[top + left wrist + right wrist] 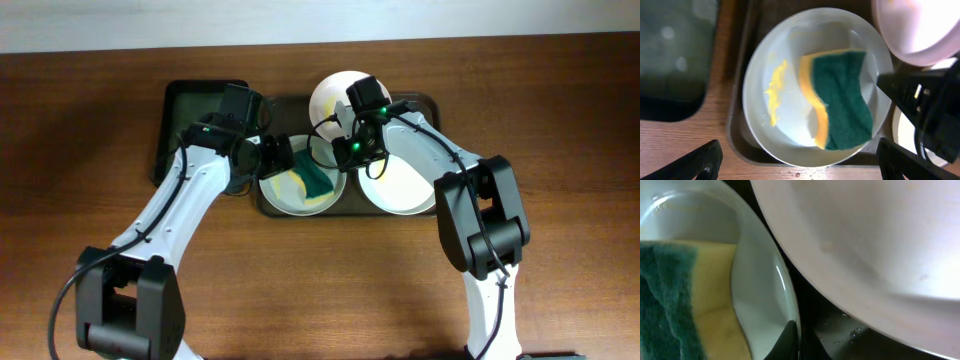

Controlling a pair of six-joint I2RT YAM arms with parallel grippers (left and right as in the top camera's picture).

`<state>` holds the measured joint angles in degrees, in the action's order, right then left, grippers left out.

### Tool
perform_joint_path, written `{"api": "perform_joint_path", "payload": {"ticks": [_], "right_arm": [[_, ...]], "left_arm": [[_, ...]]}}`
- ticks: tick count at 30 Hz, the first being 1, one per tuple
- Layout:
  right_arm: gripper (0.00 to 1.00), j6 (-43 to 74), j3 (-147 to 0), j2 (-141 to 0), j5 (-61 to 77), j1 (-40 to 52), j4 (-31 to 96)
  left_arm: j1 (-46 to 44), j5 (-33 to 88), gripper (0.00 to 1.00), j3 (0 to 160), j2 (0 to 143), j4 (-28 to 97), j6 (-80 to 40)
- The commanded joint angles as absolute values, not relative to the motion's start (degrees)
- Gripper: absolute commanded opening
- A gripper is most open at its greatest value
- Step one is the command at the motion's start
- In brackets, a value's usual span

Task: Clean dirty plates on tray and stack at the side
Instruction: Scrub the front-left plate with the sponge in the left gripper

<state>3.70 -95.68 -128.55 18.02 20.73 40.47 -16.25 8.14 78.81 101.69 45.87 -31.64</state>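
Observation:
Three white plates sit on the dark brown tray (pixel 428 103). The front left plate (pixel 283 195) has a yellow smear and holds a green and yellow sponge (pixel 316 180). My left gripper (pixel 277 157) hovers over this plate (pixel 785 60), open and empty, with the sponge (pixel 842 100) lying loose below it. My right gripper (pixel 350 150) is shut on the plate's right rim (pixel 760 275), one finger (pixel 790 342) inside the rim. The back plate (pixel 335 92) and the front right plate (pixel 405 185) lie untouched.
A black-green bin (pixel 195 110) stands left of the tray and shows in the left wrist view (pixel 670 60). Brown table surface lies in front of the tray (pixel 737 135). The back plate (pixel 865 240) overhangs close to the right gripper.

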Motion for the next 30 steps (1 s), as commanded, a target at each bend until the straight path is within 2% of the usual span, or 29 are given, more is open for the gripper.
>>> {"api": "perform_joint_path", "payload": {"ticks": [1,3,5,9,13,19,26,30], "right_arm": [[0.04,4.2,-96.6,-129.0,17.9,21.0,41.2],[0.04,4.2,-96.6,-129.0,19.2,21.0,41.4],[0.05,4.3,-96.6,-129.0,20.0,21.0,41.3],[0.04,5.0,-96.6,-129.0,19.9,21.0,41.6],[0.05,5.0,-96.6,-129.0,19.9,21.0,41.6],[0.04,5.0,-96.6,-129.0,19.9,21.0,41.7],[0.05,5.0,-96.7,-129.0,19.9,21.0,41.8],[0.05,5.0,-96.6,-129.0,19.9,21.0,41.8]], "left_arm": [[-18.4,10.4,0.92,77.3,101.4,44.7,-29.7],[-19.9,11.0,0.78,75.8,101.4,41.7,-29.7],[-21.1,10.8,0.69,74.6,101.6,39.6,-30.6],[-21.7,9.5,0.69,73.5,103.7,38.1,-35.6],[-21.7,11.5,0.62,73.5,109.1,33.2,-35.6],[-21.7,12.8,0.57,73.5,111.8,28.8,-35.6],[-21.7,12.9,0.38,73.5,113.4,28.1,-36.4],[-21.7,12.6,0.33,73.4,113.5,27.9,-36.4]]}}
